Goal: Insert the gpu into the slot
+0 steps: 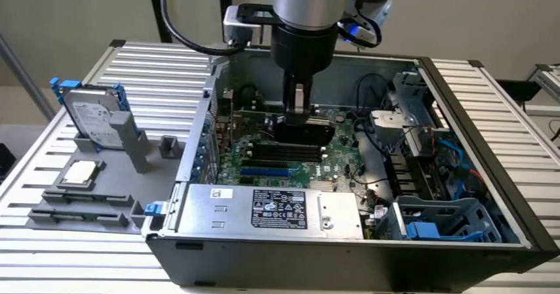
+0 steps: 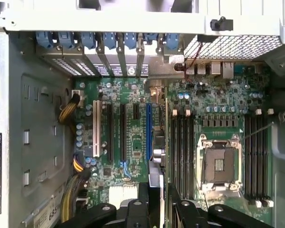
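My gripper [image 1: 300, 113] reaches down into the open computer case and is shut on the gpu [image 1: 306, 134], a thin black card held on edge just above the green motherboard [image 1: 337, 169]. In the wrist view the gpu [image 2: 156, 154] shows edge-on between my fingers [image 2: 143, 205]. It runs parallel to the slot [image 2: 148, 130], the long bright blue strip, and sits just beside it, towards the memory slots. In the exterior view the slot [image 1: 265, 172] lies in front of the card, nearer the power supply.
A silver power supply box [image 1: 271, 209] fills the case front. Black memory slots [image 1: 282, 151] and the CPU socket [image 2: 218, 164] flank the card. Cables and a blue drive cage [image 1: 429, 223] sit on the exterior view's right. A hard drive [image 1: 94, 117] stands outside on a grey fixture.
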### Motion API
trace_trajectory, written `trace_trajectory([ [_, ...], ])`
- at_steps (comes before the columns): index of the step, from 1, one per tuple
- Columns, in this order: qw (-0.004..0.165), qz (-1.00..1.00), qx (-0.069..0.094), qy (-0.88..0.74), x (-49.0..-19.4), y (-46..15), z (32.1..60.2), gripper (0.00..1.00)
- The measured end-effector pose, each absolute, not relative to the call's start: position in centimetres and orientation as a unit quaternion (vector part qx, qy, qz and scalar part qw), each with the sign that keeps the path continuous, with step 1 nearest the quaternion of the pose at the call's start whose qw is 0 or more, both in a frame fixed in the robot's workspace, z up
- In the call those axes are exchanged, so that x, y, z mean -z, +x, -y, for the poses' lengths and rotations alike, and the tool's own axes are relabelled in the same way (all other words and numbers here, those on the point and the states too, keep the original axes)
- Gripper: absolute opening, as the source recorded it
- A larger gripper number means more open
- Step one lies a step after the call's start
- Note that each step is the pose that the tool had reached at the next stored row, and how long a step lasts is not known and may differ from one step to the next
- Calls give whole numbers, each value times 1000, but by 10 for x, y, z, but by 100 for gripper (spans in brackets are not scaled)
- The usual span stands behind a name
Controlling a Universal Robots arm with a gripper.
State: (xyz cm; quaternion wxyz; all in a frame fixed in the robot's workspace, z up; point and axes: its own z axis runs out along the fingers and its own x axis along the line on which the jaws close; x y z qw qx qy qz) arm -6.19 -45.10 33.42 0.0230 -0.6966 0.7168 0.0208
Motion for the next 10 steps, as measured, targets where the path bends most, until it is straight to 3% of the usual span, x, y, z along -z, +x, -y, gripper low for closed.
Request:
trace_trajectory([
  [10,23,-710,-21,-703,-316,-81,452,26],
])
